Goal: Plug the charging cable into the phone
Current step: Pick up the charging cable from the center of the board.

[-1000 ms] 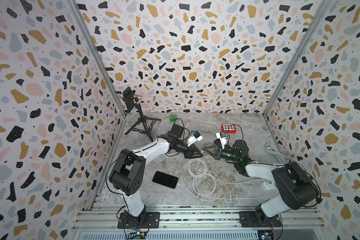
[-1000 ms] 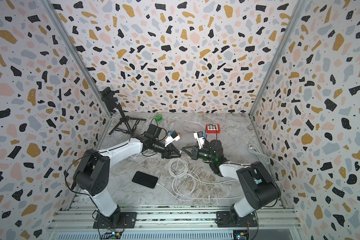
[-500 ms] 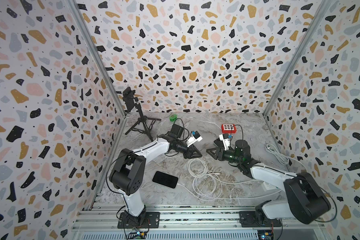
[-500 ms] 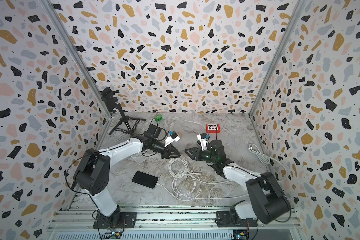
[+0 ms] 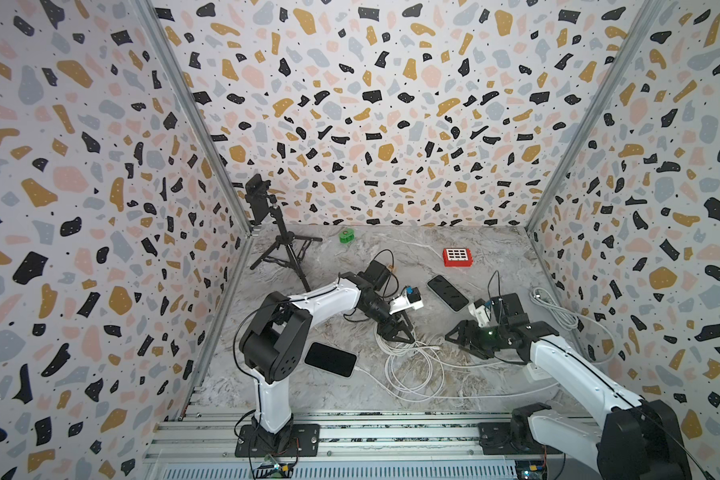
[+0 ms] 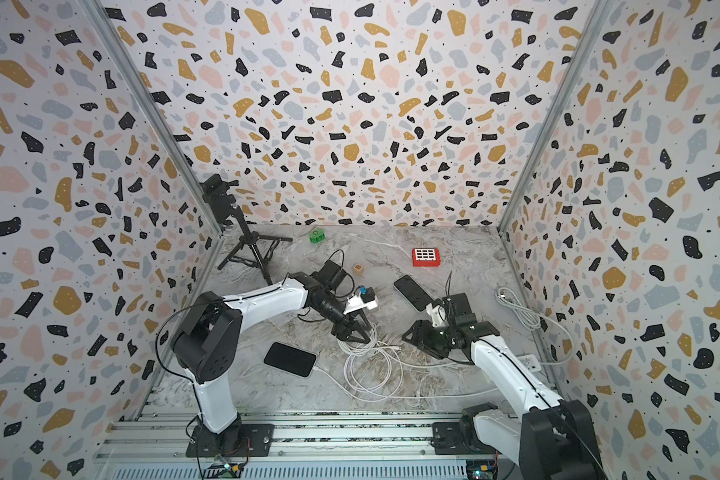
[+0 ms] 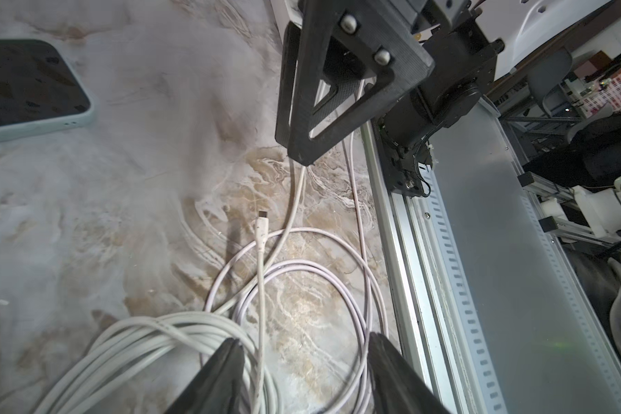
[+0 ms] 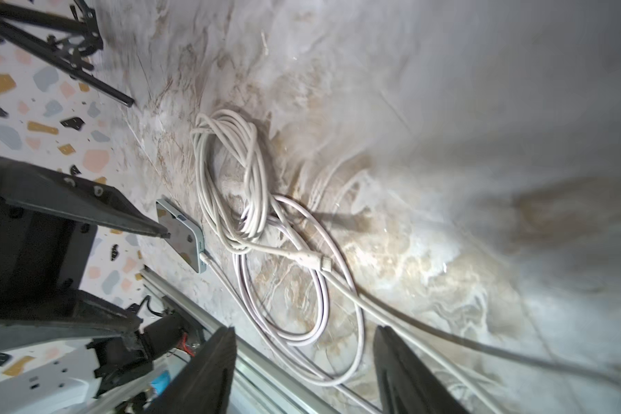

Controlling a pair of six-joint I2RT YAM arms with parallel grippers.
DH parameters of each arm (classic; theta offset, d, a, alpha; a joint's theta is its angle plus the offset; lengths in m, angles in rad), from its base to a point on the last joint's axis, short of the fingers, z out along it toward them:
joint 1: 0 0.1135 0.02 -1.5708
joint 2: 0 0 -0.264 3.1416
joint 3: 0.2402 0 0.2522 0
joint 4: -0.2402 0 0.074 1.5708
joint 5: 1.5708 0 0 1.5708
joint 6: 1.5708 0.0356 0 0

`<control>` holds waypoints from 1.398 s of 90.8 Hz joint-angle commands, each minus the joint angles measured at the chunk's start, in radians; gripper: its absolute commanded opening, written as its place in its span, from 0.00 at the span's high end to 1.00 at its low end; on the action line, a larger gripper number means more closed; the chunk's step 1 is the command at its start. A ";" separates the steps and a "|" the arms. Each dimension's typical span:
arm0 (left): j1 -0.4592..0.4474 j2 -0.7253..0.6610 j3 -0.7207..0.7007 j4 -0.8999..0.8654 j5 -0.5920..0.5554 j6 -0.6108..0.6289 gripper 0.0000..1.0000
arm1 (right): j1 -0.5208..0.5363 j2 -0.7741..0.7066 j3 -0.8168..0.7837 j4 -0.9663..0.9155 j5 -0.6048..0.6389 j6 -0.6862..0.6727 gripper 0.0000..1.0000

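Pickup stage, by my reading: my left gripper (image 7: 302, 340) and right gripper (image 8: 303, 329), jaws apart and empty, flank the loose charging cable plug (image 7: 262, 225); the uncabled phone (image 5: 447, 293) lies near, farther back. Next I must pinch that plug squarely.

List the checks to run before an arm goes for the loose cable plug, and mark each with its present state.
1. Left gripper jaws open, empty: ok.
2. Right gripper jaws open, empty: ok.
3. Loose plug in plain sight, nothing on top of it: ok.
4. Its lead free of the white coil: not ok; it crosses the loops.
5. Near phone port free: not ok; a white cable already sits in it.
6. Far phone port free: cannot tell; too small to see.
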 commanded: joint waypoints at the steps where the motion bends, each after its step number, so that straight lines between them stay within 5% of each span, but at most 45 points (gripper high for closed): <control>1: 0.006 0.014 0.000 0.002 0.011 -0.001 0.40 | -0.011 -0.029 -0.090 0.135 -0.188 0.121 0.23; 18: 0.005 0.027 0.005 0.036 0.011 -0.082 0.40 | -0.018 0.082 -0.216 0.589 -0.264 0.258 0.28; 44: 0.005 0.043 0.008 0.035 -0.014 -0.115 0.42 | -0.022 0.263 -0.234 0.866 -0.280 0.312 0.39; 77: 0.006 0.064 0.014 0.034 -0.012 -0.129 0.45 | -0.021 0.374 -0.259 1.015 -0.289 0.338 0.50; 103: 0.006 0.086 0.018 0.040 0.007 -0.152 0.45 | -0.021 0.455 -0.295 1.207 -0.342 0.402 0.75; 127: 0.006 0.091 0.030 0.047 0.039 -0.153 0.44 | -0.020 0.391 -0.250 1.048 -0.366 0.282 0.98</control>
